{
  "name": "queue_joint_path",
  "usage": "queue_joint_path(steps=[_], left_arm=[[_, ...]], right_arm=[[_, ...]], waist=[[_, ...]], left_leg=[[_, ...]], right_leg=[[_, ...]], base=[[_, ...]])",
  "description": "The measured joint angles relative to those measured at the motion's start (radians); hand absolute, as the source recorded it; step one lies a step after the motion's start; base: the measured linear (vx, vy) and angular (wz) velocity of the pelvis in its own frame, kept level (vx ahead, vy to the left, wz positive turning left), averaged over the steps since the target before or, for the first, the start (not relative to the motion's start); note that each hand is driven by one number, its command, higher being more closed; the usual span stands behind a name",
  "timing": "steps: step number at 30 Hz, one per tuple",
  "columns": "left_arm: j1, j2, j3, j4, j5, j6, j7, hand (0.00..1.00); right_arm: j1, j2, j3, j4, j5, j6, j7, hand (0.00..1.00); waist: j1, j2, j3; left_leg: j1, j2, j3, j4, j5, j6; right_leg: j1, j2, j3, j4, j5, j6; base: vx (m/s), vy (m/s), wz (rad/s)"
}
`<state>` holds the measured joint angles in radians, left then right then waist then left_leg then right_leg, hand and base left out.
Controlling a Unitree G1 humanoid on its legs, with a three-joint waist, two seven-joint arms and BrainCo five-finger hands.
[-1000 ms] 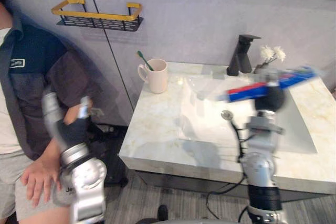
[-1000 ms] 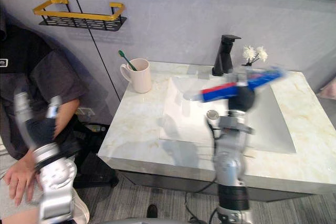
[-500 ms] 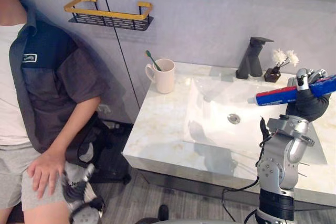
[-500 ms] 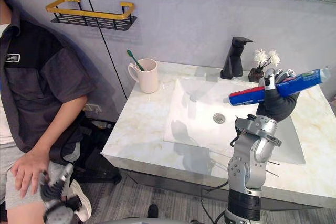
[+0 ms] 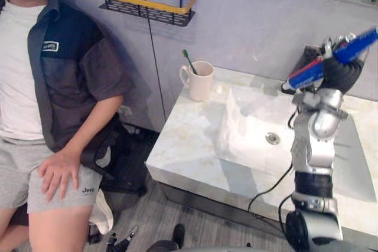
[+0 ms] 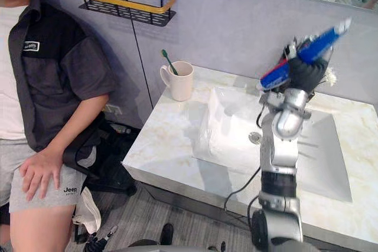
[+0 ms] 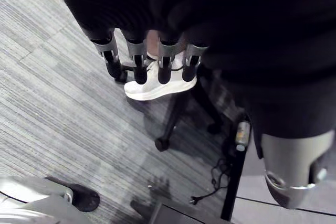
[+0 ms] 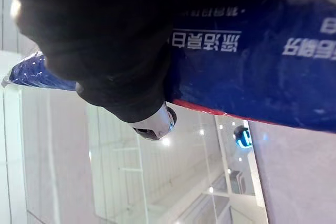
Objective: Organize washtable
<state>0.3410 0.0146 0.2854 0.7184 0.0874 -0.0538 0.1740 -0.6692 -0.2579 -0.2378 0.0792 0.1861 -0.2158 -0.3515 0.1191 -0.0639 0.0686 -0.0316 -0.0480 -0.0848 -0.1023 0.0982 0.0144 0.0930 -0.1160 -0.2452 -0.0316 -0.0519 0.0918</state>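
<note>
Blue-and-red toothpaste tube (image 5: 353, 50), tilted, right hand (image 5: 342, 72) gripping it

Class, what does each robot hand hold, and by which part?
Right hand grips the toothpaste tube around its blue middle section; left hand holds nothing.

The left hand (image 7: 164, 59) just hangs over the grey plank floor (image 7: 52, 108), fingers straight and empty, a white shoe (image 7: 147, 88) right past the fingertips.
</note>
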Motion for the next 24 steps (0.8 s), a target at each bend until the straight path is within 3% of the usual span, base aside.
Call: queue_joint_path(steps=[6,13,16,24], left_arm=[[-0.017,0.025,-0.02,0.0,-0.009,-0.005,-0.002,0.0],[-0.022,0.032,-0.044,0.0,-0.017,-0.024,-0.015,0.0],[-0.036,0.043,-0.055,0.0,-0.018,-0.024,-0.02,0.0],[-0.064,0.048,-0.068,0.0,-0.037,-0.032,-0.02,0.0]], right_arm=[[-0.177,-0.05,0.083,0.125,-0.001,0.009,-0.016,1.0],[-0.278,-0.067,0.132,0.228,-0.04,0.037,-0.017,1.0],[-0.346,-0.069,0.138,0.28,-0.04,0.039,-0.02,1.0],[-0.424,-0.073,0.181,0.337,-0.039,0.039,-0.023,1.0]], waist=[[0.031,-0.025,0.035],[0.062,-0.025,0.068],[0.065,-0.025,0.092],[0.107,-0.024,0.148]], left_leg=[[-0.03,0.007,-0.014,0.005,0.007,-0.006],[-0.049,0.007,-0.034,0.006,0.019,-0.006],[-0.067,0.009,-0.048,0.006,0.022,-0.009],[-0.12,0.014,-0.071,0.007,0.038,-0.018]], right_leg=[[-0.025,0.009,-0.007,0.0,0.002,-0.006],[-0.03,0.012,-0.035,-0.005,0.001,-0.007],[-0.042,0.016,-0.05,-0.004,0.002,-0.009],[-0.084,0.026,-0.071,-0.008,0.006,-0.015]], base=[[0.0,-0.011,0.03],[0.0,-0.017,0.11],[-0.02,-0.011,0.1],[-0.01,-0.014,0.08]])
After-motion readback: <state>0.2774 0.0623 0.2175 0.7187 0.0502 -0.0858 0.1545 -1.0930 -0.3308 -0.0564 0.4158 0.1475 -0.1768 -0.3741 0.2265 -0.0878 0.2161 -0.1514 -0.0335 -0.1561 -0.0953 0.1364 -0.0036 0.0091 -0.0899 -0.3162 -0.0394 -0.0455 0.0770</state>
